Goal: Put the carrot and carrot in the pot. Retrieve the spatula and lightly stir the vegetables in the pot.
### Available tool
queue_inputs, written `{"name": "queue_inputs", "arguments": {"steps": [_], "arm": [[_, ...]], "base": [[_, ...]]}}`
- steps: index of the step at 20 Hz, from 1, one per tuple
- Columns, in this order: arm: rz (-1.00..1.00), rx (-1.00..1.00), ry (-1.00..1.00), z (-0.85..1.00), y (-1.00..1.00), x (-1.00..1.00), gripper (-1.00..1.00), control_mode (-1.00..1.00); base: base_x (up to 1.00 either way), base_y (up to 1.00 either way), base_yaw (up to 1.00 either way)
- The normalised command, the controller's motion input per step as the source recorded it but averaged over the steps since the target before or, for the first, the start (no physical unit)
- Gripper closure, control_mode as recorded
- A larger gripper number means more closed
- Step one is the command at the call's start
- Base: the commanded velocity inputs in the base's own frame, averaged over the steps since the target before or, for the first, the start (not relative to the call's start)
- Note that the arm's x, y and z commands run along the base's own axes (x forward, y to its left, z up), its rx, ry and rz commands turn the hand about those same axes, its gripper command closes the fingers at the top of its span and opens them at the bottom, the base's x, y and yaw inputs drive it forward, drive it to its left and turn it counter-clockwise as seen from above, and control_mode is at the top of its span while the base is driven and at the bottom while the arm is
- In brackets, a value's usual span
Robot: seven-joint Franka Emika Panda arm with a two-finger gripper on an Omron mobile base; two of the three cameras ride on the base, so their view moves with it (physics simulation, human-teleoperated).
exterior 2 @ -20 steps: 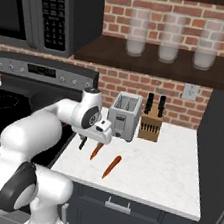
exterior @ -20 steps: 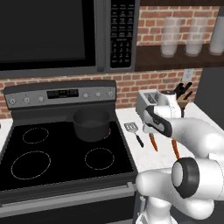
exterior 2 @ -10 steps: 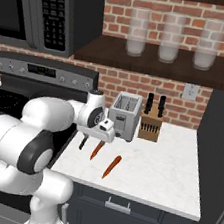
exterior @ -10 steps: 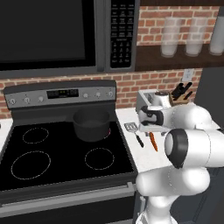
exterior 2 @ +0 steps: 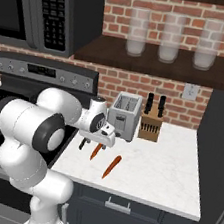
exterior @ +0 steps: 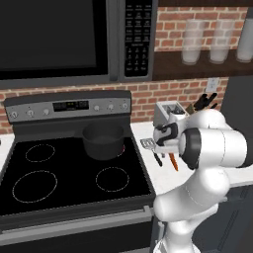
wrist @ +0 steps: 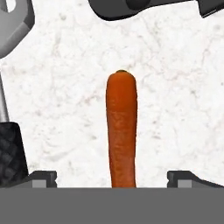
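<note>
The dark grey pot stands on the back right burner of the stove. Between the stove and the toaster, the spatula lies on the white counter with its slotted head and black handle. One carrot lies straight below my gripper. The gripper is open, with one fingertip on each side of the carrot's near end. My gripper hovers low over this carrot. A second carrot lies nearer the counter's front edge.
A silver toaster stands just behind the gripper, with a knife block to its right. The black stove top has a control panel behind it and a microwave above it. To the right, the marble counter extends.
The arm's elbow has swung up and folded closer to the base. The hand stays over the carrot beside the spatula, shifted only slightly. Nothing on the counter has moved.
</note>
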Motion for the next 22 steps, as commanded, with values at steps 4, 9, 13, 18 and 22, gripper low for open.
{"name": "queue_inputs", "arguments": {"steps": [4,9,13,18,22], "arm": [[0.00,0.00,0.00,-0.31,0.00,0.11,-1.00,-1.00],[0.00,0.00,0.00,-0.28,-0.01,0.13,-1.00,-1.00],[0.00,0.00,0.00,-0.33,0.00,0.18,1.00,-1.00],[0.00,0.00,0.00,-0.28,0.00,0.06,1.00,-1.00],[0.00,0.00,0.00,-0.33,0.00,0.00,1.00,-1.00]], "base": [[0.00,0.00,0.00],[0.00,0.00,0.00],[0.00,0.00,0.00],[0.00,0.00,0.00],[0.00,0.00,0.00]]}}
